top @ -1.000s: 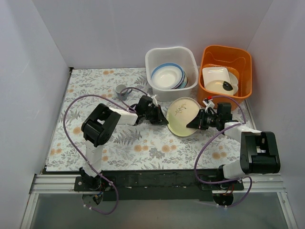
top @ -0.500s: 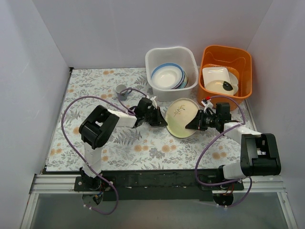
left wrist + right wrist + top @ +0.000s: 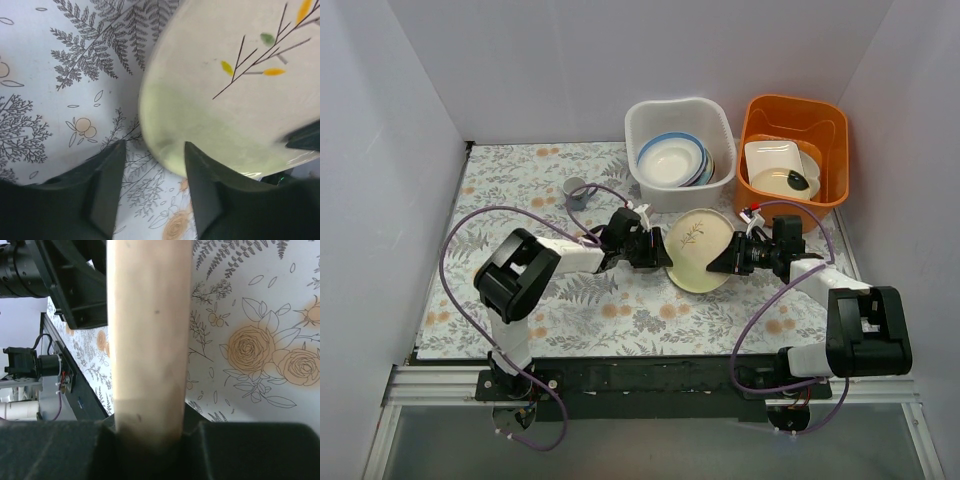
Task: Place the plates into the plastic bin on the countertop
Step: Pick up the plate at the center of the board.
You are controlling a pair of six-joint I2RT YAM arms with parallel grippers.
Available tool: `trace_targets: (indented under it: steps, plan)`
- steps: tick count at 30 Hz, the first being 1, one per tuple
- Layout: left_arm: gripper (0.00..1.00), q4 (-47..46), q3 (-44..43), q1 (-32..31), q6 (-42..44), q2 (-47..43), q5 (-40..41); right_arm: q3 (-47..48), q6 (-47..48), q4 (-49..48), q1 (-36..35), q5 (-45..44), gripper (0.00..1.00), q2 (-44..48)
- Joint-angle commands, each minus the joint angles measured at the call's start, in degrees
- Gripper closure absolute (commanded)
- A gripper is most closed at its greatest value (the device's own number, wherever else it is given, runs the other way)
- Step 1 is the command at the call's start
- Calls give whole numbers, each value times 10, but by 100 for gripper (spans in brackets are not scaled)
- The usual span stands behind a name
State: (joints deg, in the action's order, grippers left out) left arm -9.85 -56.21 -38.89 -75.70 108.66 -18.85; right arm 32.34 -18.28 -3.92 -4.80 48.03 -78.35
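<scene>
Right gripper (image 3: 724, 262) pinches cream plate (image 3: 695, 240); left gripper (image 3: 665, 258) gapes.

The left pincer (image 3: 154, 146) stands parted over the fern-printed countertop (image 3: 60, 100), the cream-green plate (image 3: 235, 100) rim-first at its gap.

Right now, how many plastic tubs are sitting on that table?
2. A white tub stands at the back with stacked plates inside. An orange tub sits just to its right, holding dishes. No other tub shows in any view.
</scene>
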Motion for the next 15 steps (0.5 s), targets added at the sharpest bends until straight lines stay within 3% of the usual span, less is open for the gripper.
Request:
trace_targets:
  steps: [1,4,15]
  plan:
    - [27,42,27,0,28,-55,72,18,-7,-47,-2,58,99,42]
    - [2,45,32,1,24,-68,97,19,-9,-44,-3,56,99,49]
    - [2,37,65,5,20,-122,125,13,-9,-46,-2,57,99,41]
